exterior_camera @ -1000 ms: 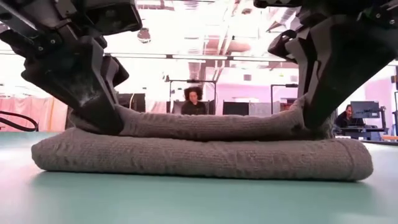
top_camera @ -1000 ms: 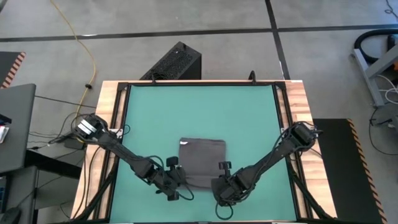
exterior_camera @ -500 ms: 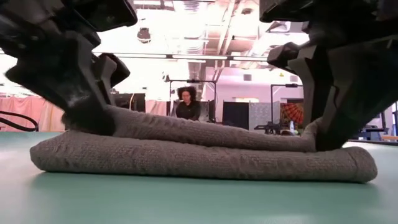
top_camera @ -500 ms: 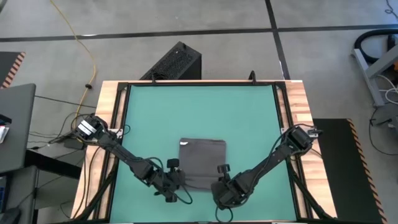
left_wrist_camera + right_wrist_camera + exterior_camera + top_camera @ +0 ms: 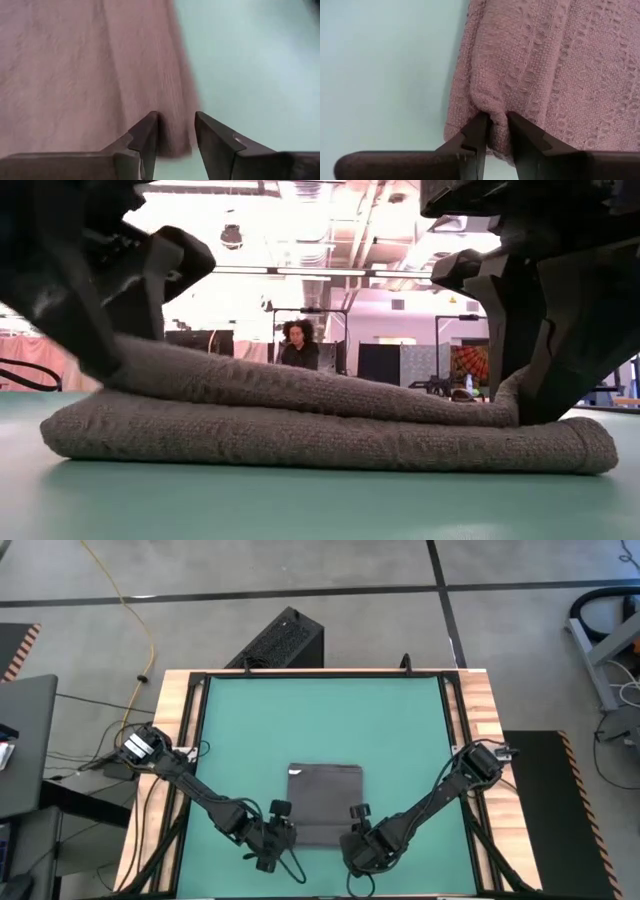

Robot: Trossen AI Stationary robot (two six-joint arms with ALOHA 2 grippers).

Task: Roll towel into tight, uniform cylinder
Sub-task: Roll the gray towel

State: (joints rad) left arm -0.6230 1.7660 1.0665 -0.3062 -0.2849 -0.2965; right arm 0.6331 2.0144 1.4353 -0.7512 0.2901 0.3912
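The dark grey towel [image 5: 325,798] lies on the teal mat [image 5: 320,720], its small white tag [image 5: 296,770] at the far left corner. Its near edge is folded over onto itself, a thick upper layer [image 5: 300,385] resting on the lower one [image 5: 320,442]. At the fold's near left corner my left gripper [image 5: 272,840] is open, and a strip of towel edge [image 5: 175,120] lies between its fingers. My right gripper [image 5: 358,838] is at the near right corner, shut on the towel. My left gripper straddles the fold's left end [image 5: 172,142] from above, slanting in from the near side. In the low view the upper layer rises toward it [image 5: 130,360]. Whether the fingers touch the cloth I cannot tell. My right gripper pinches a pucker of the folded edge [image 5: 490,106] between its two fingers, near the towel's right end. The fingers slant steeply down from the near side. The upper layer curls up to them [image 5: 510,395]; the rest lies on the lower layer.
A black box [image 5: 280,640] stands on the floor beyond the table's far edge. Wooden rails [image 5: 180,740] border the mat on both sides. Bare mat stretches beyond the towel. A person [image 5: 300,340] sits in the room behind.
My left gripper has drawn back toward the table's near left corner and rolled. The upper fold, level a second ago, now slopes down from its left end to its right end, which has sunk with my right gripper.
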